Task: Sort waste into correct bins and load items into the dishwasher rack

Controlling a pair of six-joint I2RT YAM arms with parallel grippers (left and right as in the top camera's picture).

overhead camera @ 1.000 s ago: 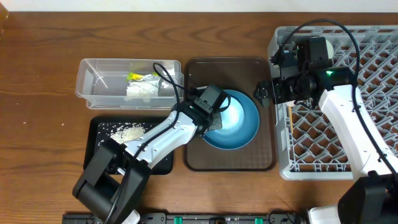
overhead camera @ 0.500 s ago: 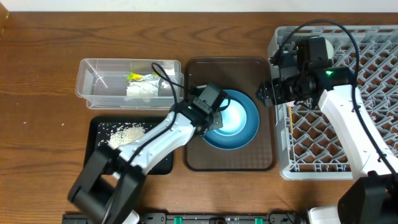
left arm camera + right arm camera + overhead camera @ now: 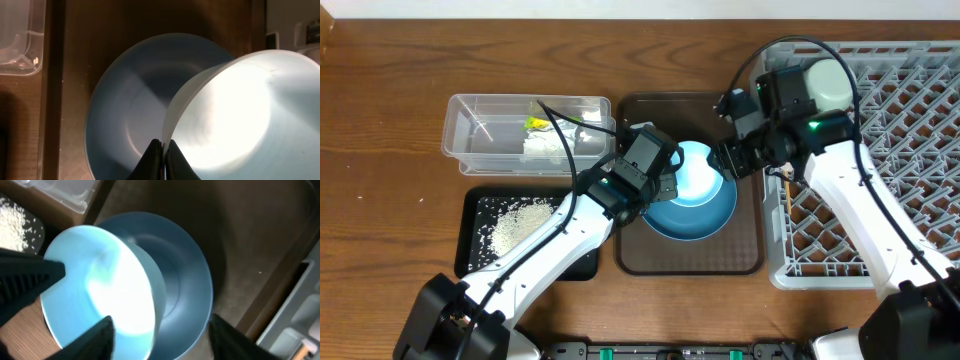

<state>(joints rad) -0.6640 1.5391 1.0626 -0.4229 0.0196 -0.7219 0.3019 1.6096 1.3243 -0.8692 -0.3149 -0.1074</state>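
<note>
Your left gripper (image 3: 162,148) is pinched together on the rim of the small pale white-blue bowl (image 3: 697,164). The bowl is tilted on its side above the large blue plate (image 3: 692,215). The plate lies on the brown serving tray (image 3: 745,250) in the middle of the desk (image 3: 380,200).

Your right gripper (image 3: 161,330) has its fingers apart and grips nothing. It hangs just beside the bowl, on the side toward the right edge. If a finger touches the bowl, I cannot tell. Little room is between the two grippers.

The dishwasher rack (image 3: 920,120) fills the right edge, and its wall stands just beside the tray edge.

Toward the far-left corner, the clear tub (image 3: 470,135) holds the crumpled tissue (image 3: 548,147) and the snack wrapper (image 3: 542,123). The black tray (image 3: 476,262), toward the near edge, holds the rice grains (image 3: 518,212). A wide strip of wood shows between these two bins and the left edge.
</note>
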